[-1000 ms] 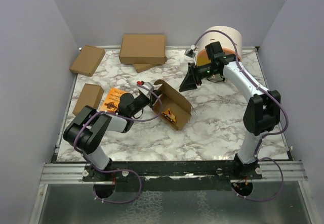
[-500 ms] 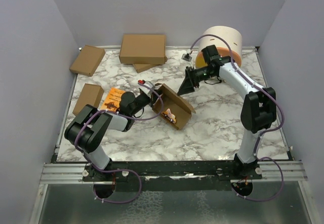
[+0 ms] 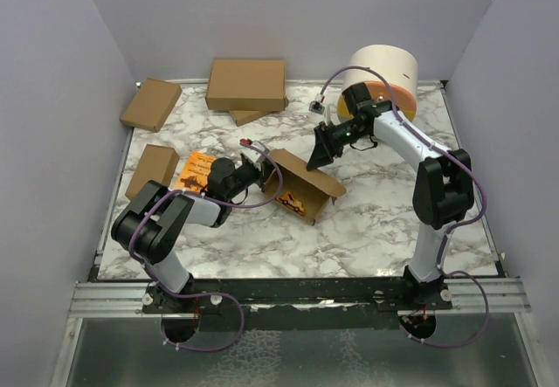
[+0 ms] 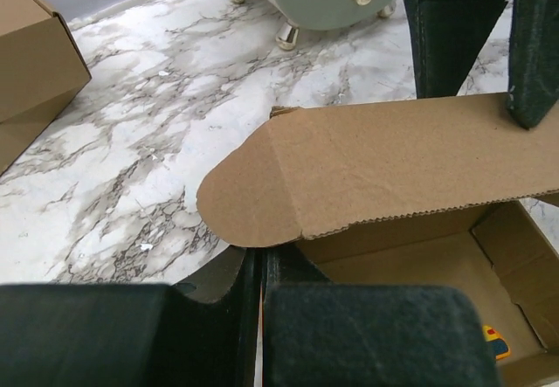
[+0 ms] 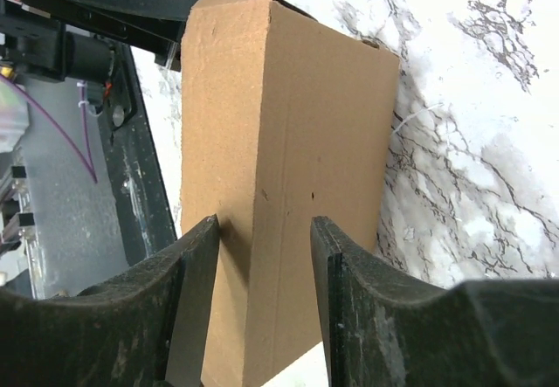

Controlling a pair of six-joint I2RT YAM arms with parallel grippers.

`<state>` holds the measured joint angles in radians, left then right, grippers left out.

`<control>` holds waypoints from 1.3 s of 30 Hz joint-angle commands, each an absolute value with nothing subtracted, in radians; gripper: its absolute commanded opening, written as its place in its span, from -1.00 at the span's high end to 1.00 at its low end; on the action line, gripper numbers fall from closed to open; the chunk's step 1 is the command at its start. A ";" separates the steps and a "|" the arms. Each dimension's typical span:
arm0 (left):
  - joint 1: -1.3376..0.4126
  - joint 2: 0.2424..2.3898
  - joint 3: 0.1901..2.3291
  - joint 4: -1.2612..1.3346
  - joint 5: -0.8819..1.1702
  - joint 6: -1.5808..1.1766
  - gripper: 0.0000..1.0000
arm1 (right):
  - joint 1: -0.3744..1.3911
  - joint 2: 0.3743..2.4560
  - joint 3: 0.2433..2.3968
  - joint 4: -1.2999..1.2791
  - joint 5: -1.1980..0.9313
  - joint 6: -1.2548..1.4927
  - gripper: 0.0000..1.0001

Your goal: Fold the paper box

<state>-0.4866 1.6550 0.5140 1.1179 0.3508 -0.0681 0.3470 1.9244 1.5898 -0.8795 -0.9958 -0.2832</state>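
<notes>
The paper box (image 3: 306, 186) is a small brown carton lying open mid-table, with its long lid flap (image 4: 393, 164) leaning over the opening. My left gripper (image 3: 261, 174) is shut on the box's near left wall; in the left wrist view (image 4: 259, 273) the jaws pinch a thin edge. My right gripper (image 3: 321, 149) is open at the box's far side, with its fingers (image 4: 454, 29) resting on the lid flap. In the right wrist view (image 5: 262, 256) the spread fingers straddle the brown panel (image 5: 288, 142). A small orange printed item (image 3: 293, 202) lies inside the box.
A larger brown carton (image 3: 246, 84) lies on another carton (image 3: 253, 115) at the back. Smaller closed cartons lie at the back left (image 3: 150, 103) and the left (image 3: 151, 169). An orange booklet (image 3: 196, 171) lies beside my left arm. A white and orange round container (image 3: 384, 72) stands back right.
My right gripper has moved down onto the lid flap. The flap has tipped lower over the box opening. My left gripper has kept its hold.
</notes>
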 commanded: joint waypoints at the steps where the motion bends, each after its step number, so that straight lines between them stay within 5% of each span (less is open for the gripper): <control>1: -0.491 1.646 0.541 1.141 0.396 -0.082 1.00 | 0.363 1.926 1.588 -0.835 -0.889 -0.318 0.13; 6: -0.491 1.642 0.543 1.138 0.405 -0.086 1.00 | 0.369 1.944 1.592 -0.842 -0.892 -0.329 0.19; 11: -0.491 1.635 0.543 1.133 0.407 -0.086 1.00 | 0.370 1.964 1.604 -0.857 -0.905 -0.339 0.67; 16: -0.491 1.628 0.537 1.128 0.407 -0.081 1.00 | 0.370 1.965 1.617 -0.867 -0.909 -0.347 0.94; 24: -0.490 1.623 0.529 1.122 0.409 -0.077 1.00 | 0.369 1.973 1.637 -0.889 -0.947 -0.369 0.97; 29: -0.491 1.610 0.531 1.080 0.396 -0.080 1.00 | 0.367 1.942 1.675 -0.924 -0.994 -0.429 -0.23; 36: -0.491 1.565 0.547 0.952 0.341 -0.130 1.00 | 0.365 1.723 1.590 -0.813 -0.991 -0.594 -0.61; 39: -0.492 1.547 0.565 0.876 0.301 -0.171 1.00 | 0.366 1.575 1.419 -0.702 -1.028 -0.737 -0.92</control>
<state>-0.4866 1.5909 0.5217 0.9733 0.3477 -0.1062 0.3607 1.7817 1.5703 -0.8467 -0.9638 -0.5224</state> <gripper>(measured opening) 0.018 0.867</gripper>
